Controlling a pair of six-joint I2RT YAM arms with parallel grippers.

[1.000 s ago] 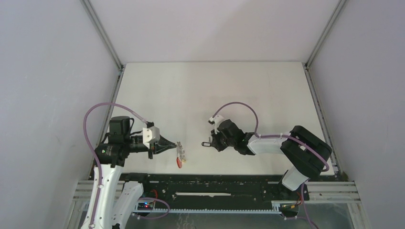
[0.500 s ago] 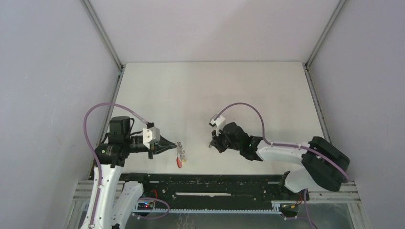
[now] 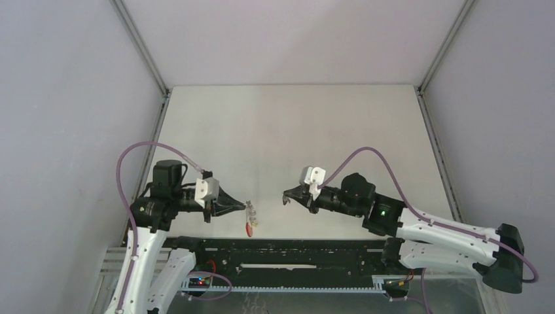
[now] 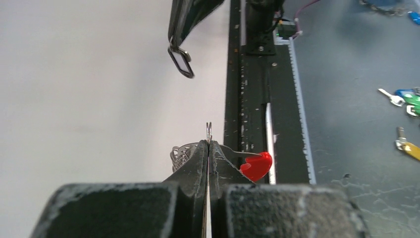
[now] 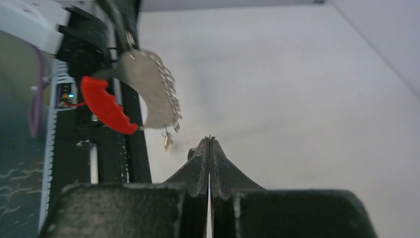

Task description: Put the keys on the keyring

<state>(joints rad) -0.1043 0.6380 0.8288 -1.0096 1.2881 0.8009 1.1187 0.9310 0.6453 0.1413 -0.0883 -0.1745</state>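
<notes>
My left gripper [image 3: 244, 207] [image 4: 209, 143] is shut on one wire ring of the keyring and holds it above the table's near edge. The keyring's red band [image 4: 256, 165] [image 5: 104, 106] [image 3: 249, 227] hangs toward the rail, with the silver rings [image 4: 181, 152] [image 5: 157, 89] bunched beside it. A small brass-coloured piece [image 5: 167, 141] dangles under the rings; I cannot tell what it is. My right gripper [image 3: 286, 195] [image 5: 209, 140] faces the keyring from the right, shut on the black-tagged key [image 4: 181, 62], whose tag hangs below the fingertips. A gap separates key and keyring.
The black rail [image 3: 294, 252] runs along the table's near edge right under the keyring. Beyond it, on the dark floor, lie spare keys with green and blue tags [image 4: 406, 95] and a yellow one [image 4: 408, 148]. White table [image 3: 294, 131] stretches behind both grippers.
The right gripper shut on the black-tagged key, lifted it off the table and turned to point left as its arm stretched out. The left gripper with the keyring shifted slightly toward the table's near edge.
</notes>
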